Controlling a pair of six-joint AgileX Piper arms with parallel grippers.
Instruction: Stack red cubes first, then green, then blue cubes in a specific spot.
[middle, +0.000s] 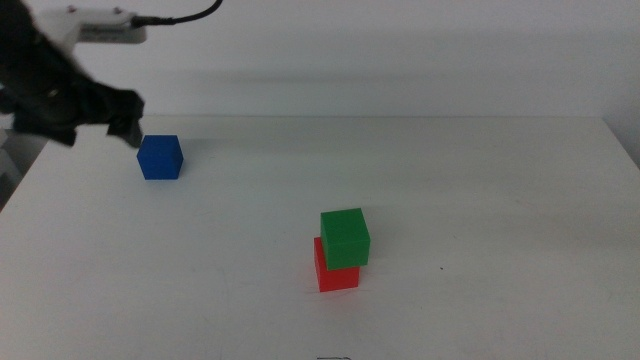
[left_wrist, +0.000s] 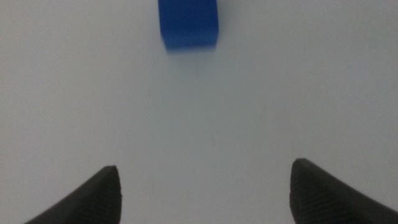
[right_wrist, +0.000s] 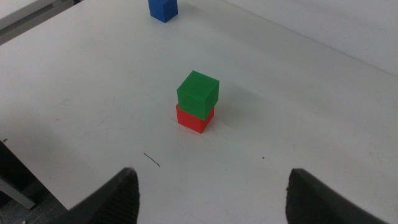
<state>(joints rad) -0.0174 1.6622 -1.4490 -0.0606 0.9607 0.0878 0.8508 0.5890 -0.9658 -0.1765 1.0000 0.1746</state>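
A green cube rests on a red cube near the middle of the white table, slightly skewed; the stack also shows in the right wrist view, green cube over red cube. The blue cube sits alone at the far left on the tabletop. My left gripper hovers above and to the left of it; in the left wrist view the blue cube lies ahead of the open left gripper, whose jaws hold nothing. My right gripper is open and empty, well back from the stack.
The table's left edge runs close to the blue cube. A small dark mark lies on the table near the stack. The blue cube also shows far beyond the stack in the right wrist view.
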